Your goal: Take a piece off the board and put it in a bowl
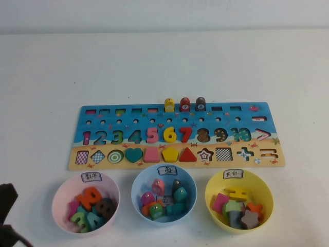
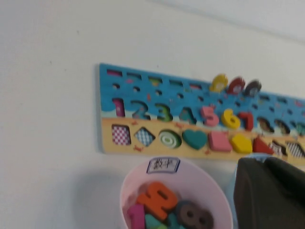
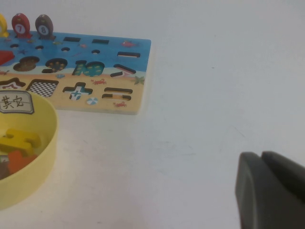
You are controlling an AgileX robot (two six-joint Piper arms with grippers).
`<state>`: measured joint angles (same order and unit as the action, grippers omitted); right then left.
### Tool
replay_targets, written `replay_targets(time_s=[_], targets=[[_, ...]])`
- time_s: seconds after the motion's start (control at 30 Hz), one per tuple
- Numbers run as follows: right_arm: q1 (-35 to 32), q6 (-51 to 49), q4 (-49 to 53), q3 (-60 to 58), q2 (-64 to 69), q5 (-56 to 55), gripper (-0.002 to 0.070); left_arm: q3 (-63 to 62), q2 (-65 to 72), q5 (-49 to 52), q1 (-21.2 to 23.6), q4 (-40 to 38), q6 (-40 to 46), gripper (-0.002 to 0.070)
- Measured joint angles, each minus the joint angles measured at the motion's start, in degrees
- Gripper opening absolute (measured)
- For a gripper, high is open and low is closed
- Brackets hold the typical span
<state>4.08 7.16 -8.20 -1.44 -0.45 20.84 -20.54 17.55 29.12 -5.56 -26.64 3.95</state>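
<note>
Left gripper [image 2: 269,164] closed, empty, hovering beside pink bowl [image 2: 143,183], short of board [image 1: 103,116]. Right gripper [image 3: 264,160] fingers together, parked beyond yellow bowl [image 3: 45,148]. Heart [image 1: 133,154] seated in board.

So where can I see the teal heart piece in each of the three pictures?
High view: the teal heart sits in its slot in the board's bottom row, above the gap between the pink and blue bowls.
Left wrist view: the heart lies in the same row, beyond the pink bowl.
Right wrist view: not in the picture.
Shared landmark: the board, seen in all three.
</note>
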Motion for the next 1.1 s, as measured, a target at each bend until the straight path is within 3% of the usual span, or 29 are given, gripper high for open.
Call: replay_targets(time_s=[0.33,0.57,0.8,0.9,1.1], targets=[[0.0,0.0,0.0,0.0,0.0,0.0,-0.0017,-17.8,27.0,19.0,0.0,0.6,22.2,-0.0004],[0.0,0.0,0.0,0.0,0.0,0.0,-0.0017,-29.8,42.8,25.3,0.0,0.9,36.9,-0.0004],[0.0,0.0,0.0,0.0,0.0,0.0,-0.0017,-41.6,57.7,29.1,-0.3,1.1,46.0,-0.0004],[0.0,0.0,0.0,0.0,0.0,0.0,-0.0017,-45.8,63.8,30.3,-2.1,2.3,48.4,-0.0004],[0.0,0.0,0.0,0.0,0.0,0.0,-0.0017,-55.7,75.5,32.8,-10.0,10.1,49.4,-0.0004]])
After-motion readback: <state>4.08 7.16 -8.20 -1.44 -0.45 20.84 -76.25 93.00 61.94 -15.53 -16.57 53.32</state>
